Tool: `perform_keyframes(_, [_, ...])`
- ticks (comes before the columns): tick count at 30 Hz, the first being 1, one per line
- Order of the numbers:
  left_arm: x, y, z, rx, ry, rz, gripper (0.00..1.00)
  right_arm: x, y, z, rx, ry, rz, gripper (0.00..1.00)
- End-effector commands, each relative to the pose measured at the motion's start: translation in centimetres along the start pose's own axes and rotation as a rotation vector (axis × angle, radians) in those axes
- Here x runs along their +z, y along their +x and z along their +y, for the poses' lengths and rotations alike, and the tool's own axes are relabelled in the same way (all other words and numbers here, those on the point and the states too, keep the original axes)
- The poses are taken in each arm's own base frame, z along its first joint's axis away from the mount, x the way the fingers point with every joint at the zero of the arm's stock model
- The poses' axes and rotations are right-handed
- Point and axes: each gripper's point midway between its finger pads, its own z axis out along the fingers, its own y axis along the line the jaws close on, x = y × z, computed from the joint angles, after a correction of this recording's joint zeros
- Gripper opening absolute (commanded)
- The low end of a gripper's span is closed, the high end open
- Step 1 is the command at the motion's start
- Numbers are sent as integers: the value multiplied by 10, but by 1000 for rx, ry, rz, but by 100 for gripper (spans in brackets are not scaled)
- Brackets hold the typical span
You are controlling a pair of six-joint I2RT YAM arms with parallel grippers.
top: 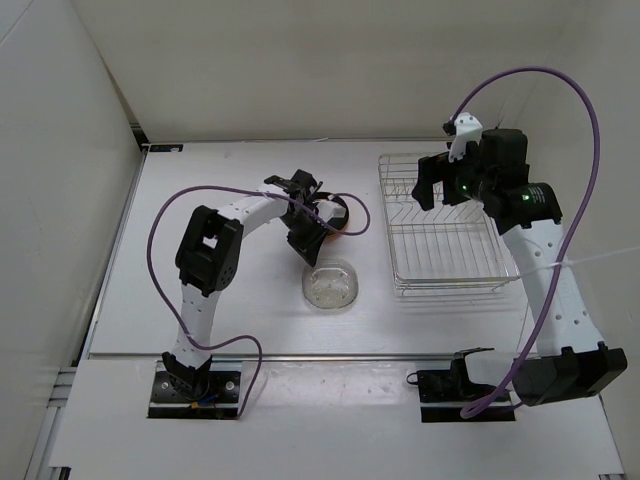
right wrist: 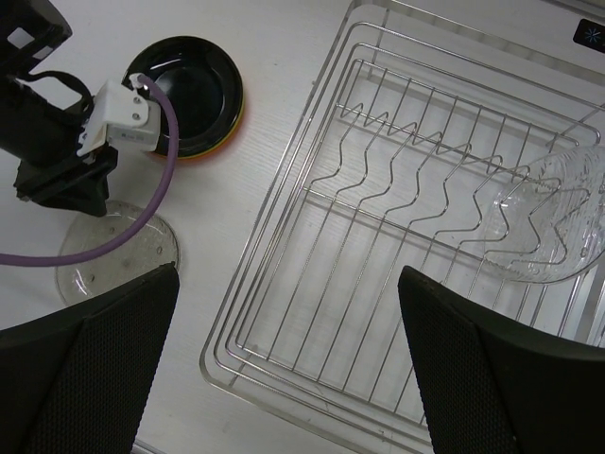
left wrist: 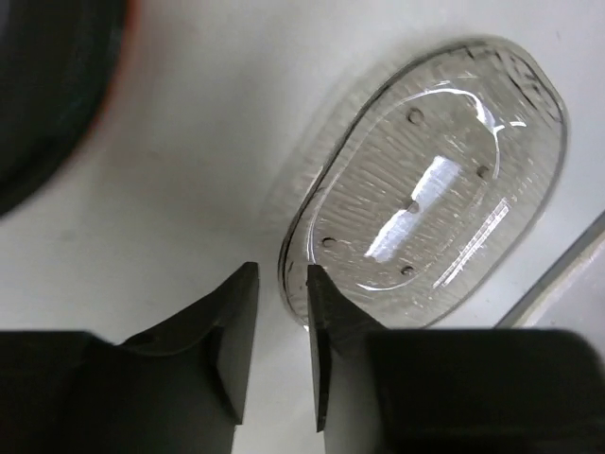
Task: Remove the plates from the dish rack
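A dark tag (right wrist: 591, 33) beyond the dish rack (right wrist: 378, 199) carries a blue mark too small to read. The left arm bends over mid-table, and the left gripper (left wrist: 284, 276) is tipped down with its fingers close together at the rim of a clear plate (left wrist: 425, 180) on the table (top: 200, 190), though I cannot tell whether they pinch it. The right gripper (right wrist: 288, 274) hangs spread wide over the rack, holding nothing. A black plate (right wrist: 189, 85) tops a stack (right wrist: 216, 147) with yellow-green and orange edges left of the rack, and a second clear plate (right wrist: 553, 227) leans in its right end.
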Motion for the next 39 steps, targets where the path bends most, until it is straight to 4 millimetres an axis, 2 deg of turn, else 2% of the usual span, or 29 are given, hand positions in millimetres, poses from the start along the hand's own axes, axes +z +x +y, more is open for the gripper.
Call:
perform_keyframes(1, [-8, -17, 13, 15, -19, -51, 39, -11, -13, 4, -31, -9, -60, 100])
perform_keyframes(2, [-11, -22, 14, 21, -23, -63, 39, -11, -13, 4, -31, -9, -60, 100])
perform_keyframes(3, [-11, -22, 12, 21, -14, -66, 43, -14, -14, 5, -33, -8, -68, 100])
perform_keyframes(5, [-12, -25, 12, 17, -17, -73, 43, -14, -14, 5, -33, -8, -69, 100])
perform_keyframes(8, [-27, -30, 5, 29, -25, -97, 48, -12, -11, 3, -31, 3, -58, 100])
perform_keyframes(11, [-54, -37, -7, 53, -40, -140, 49, -13, -12, -7, -40, 54, -61, 100])
perform_keyframes(12, [-62, -38, -11, 63, -46, -157, 55, -11, -8, -9, -38, 67, -49, 100])
perform_keyframes(14, [-89, -38, -25, 93, -65, -211, 60, -11, -5, -22, -22, 102, -48, 100])
perform_keyframes(15, [-98, -38, -31, 103, -72, -230, 63, -10, -3, -33, -21, 136, -36, 100])
perform_keyframes(16, [-121, -40, -45, 123, -78, -284, 66, -6, 1, -40, -21, 156, -24, 100])
perform_keyframes(18, [-138, -32, -56, 115, -80, -322, 70, -4, 8, -60, -21, 214, -3, 100])
perform_keyframes(19, [-152, -34, -57, 119, -99, -370, 78, 3, 14, -70, -19, 238, 28, 100])
perform_keyframes(20, [-174, -31, -67, 121, -119, -434, 83, 4, 15, -79, -27, 267, 41, 100])
perform_keyframes(21, [-186, -30, -67, 112, -151, -472, 87, 2, 16, -95, -42, 322, 59, 99])
perform_keyframes(22, [-199, -29, -66, 101, -180, -513, 90, 10, 22, -106, -49, 345, 90, 98])
perform_keyframes(23, [-222, -27, -69, 101, -235, -573, 92, 13, 18, -114, -68, 374, 88, 98])
perform_keyframes(26, [-248, -26, -58, 22, -335, -676, 96, 21, 20, -147, -86, 476, 138, 94])
perform_keyframes(28, [-263, -23, -57, -16, -377, -742, 100, 29, 16, -165, -114, 518, 163, 92])
perform_keyframes(31, [-273, -18, -47, -81, -445, -770, 100, 40, 6, -190, -157, 603, 185, 88])
perform_keyframes(32, [-278, -15, -38, -114, -487, -772, 100, 41, 4, -199, -162, 626, 190, 88])
perform_keyframes(35, [-277, -10, -28, -153, -521, -758, 100, 52, -5, -215, -178, 648, 199, 87])
perform_keyframes(36, [-273, -7, -25, -162, -528, -745, 100, 60, -1, -220, -186, 653, 222, 84])
perform_keyframes(38, [-265, -2, -17, -181, -538, -727, 100, 64, -9, -230, -213, 680, 216, 80])
perform_keyframes(39, [-268, -2, -15, -179, -555, -743, 100, 74, -4, -235, -222, 682, 238, 80])
